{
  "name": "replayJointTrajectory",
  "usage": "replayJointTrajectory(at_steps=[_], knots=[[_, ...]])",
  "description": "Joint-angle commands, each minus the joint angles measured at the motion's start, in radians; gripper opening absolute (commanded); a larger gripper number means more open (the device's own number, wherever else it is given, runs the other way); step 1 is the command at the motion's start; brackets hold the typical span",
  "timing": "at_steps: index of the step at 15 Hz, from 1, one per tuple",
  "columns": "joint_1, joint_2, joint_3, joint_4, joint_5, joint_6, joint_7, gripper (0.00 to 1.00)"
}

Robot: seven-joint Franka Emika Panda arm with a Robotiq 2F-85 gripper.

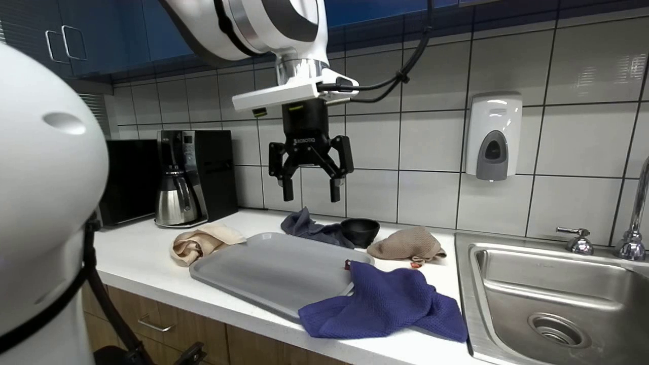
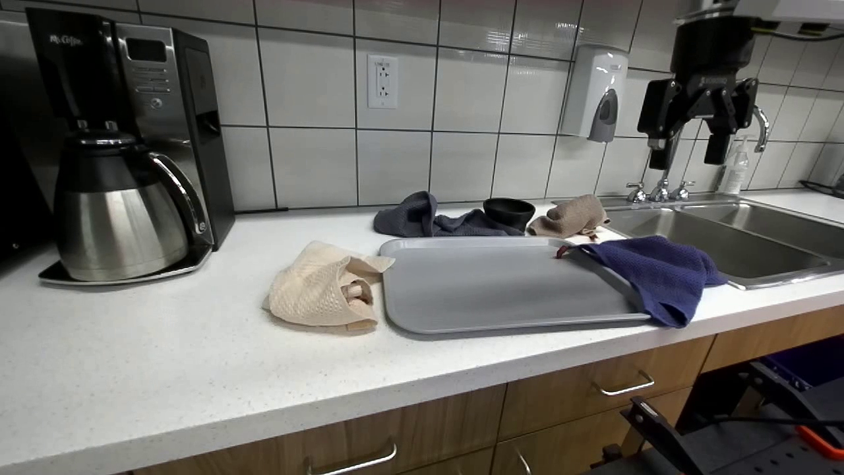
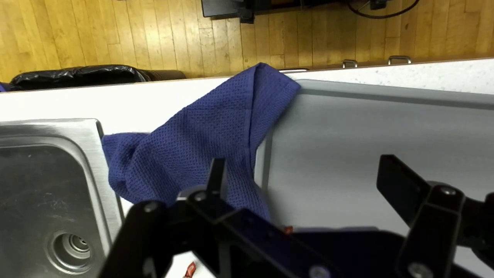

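A black two-fingered Robotiq gripper [image 1: 311, 192] hangs released, its fingers spread wide around open air, well above a gray rectangular tray [image 1: 284, 274] lying flat on a white speckled countertop [image 2: 165, 369]. Below it, a purple-blue waffle-textured cloth [image 1: 385, 304] drapes over the tray's sink-side end and spreads onto the countertop, a small red object [image 1: 348, 264] showing where it meets the tray. Beyond that end sits a stainless steel sink [image 1: 470, 284]. Along the tray's wall-facing side rest a crumpled slate-blue cloth [image 2: 409, 218], a round black bowl [image 2: 509, 212] and a bunched brown cloth [image 2: 570, 218]. A crumpled beige cloth [image 2: 310, 290] lies at the tray's opposite end; well apart, past it, stands a black-and-silver coffee maker [image 2: 165, 119] with a steel carafe [image 2: 122, 224].
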Motion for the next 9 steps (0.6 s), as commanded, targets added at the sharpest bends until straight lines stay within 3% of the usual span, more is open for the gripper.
replayJointTrajectory(at_steps=[1, 9], knots=[[-0.031, 0.066, -0.033, 0.000, -0.042, 0.073, -0.109, 1.00], [-0.058, 0.252, -0.116, 0.045, -0.078, 0.239, -0.329, 1.00]])
